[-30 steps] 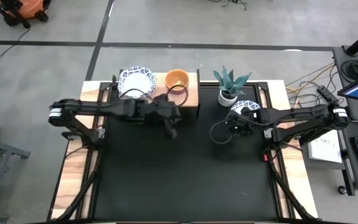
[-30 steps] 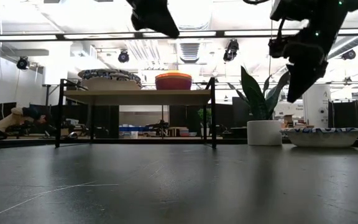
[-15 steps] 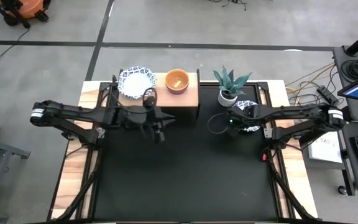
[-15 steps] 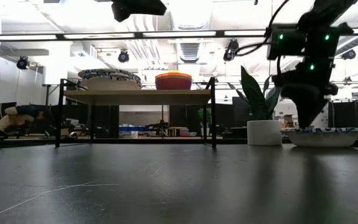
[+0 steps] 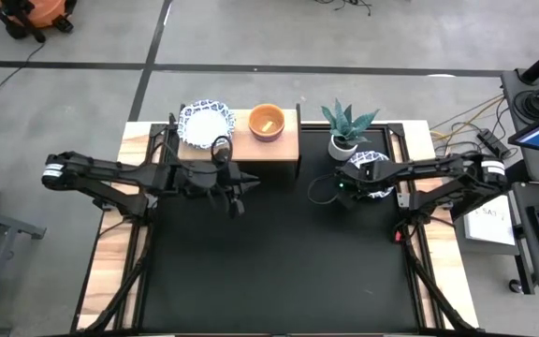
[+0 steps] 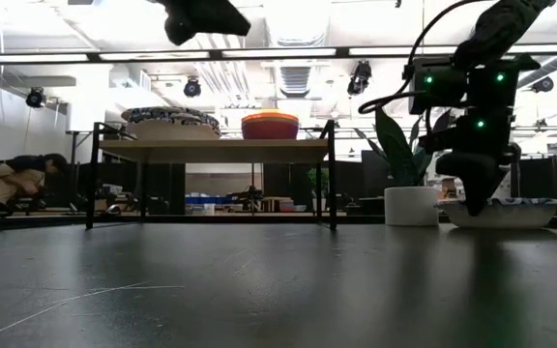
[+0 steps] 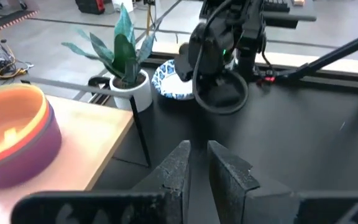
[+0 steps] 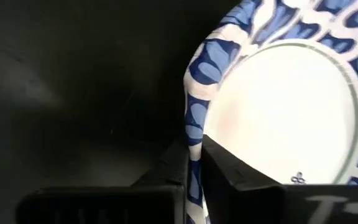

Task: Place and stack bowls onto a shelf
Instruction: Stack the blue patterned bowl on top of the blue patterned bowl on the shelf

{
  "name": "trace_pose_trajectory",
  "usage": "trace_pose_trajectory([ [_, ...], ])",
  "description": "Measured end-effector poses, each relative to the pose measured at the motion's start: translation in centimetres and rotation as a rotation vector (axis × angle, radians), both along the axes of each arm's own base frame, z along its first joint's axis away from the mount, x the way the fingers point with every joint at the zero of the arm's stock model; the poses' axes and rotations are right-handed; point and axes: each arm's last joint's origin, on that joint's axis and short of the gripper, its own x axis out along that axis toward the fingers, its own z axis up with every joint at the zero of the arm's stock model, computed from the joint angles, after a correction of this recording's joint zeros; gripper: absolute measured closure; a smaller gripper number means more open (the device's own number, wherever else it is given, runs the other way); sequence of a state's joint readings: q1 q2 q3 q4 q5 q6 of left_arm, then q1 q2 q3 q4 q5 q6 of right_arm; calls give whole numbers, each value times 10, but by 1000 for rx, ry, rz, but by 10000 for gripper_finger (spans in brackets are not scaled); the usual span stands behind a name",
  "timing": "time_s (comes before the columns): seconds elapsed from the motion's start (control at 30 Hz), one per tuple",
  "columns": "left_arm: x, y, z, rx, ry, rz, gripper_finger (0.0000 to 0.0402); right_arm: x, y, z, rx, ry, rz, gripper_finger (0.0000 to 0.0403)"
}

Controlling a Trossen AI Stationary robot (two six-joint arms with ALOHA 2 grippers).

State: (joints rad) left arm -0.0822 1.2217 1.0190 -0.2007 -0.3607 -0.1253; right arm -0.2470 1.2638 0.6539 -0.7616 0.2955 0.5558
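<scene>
The right gripper [image 8: 194, 171] pinches the scalloped rim of a blue-patterned white bowl [image 8: 278, 118] resting on the black tabletop [image 5: 279, 253] beside a potted plant [image 5: 345, 129], one finger inside the rim and one outside. The left gripper [image 7: 197, 163], its fingers nearly together and holding nothing, hangs above the table just in front of the light-wood shelf [image 5: 284, 145]. On the shelf sit a stack of blue-patterned white bowls [image 5: 205, 122] and a nested stack of plastic bowls [image 5: 266, 121], purple outermost.

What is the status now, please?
Right tool shut on blue-rimmed bowl beside plant pot. Left tool shut, empty, near shelf. Nothing in the way.
</scene>
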Motion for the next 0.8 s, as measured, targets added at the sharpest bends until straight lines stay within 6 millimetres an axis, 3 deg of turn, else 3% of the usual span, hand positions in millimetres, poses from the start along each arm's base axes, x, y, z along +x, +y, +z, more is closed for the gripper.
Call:
trace_pose_trajectory([
  [0.1, -3, 1, -7, 1, 13, 37, 366, -1, 5, 8, 16, 14, 28, 389],
  [0.27, -17, 5, -7, 21, -13, 131, 366, -1, 26, 38, 127, -12, 151, 393],
  [0.47, -46, 9, -9, 37, -88, 181, 366, 11, 59, 91, 262, -317, 454, 394],
  [0.67, -76, 11, -17, 53, -228, 180, 366, 19, 78, 158, 163, -589, 707, 394],
  [0.8, -93, 13, -20, 68, -357, 176, 366, 30, 77, 206, -63, -753, 821, 394],
])
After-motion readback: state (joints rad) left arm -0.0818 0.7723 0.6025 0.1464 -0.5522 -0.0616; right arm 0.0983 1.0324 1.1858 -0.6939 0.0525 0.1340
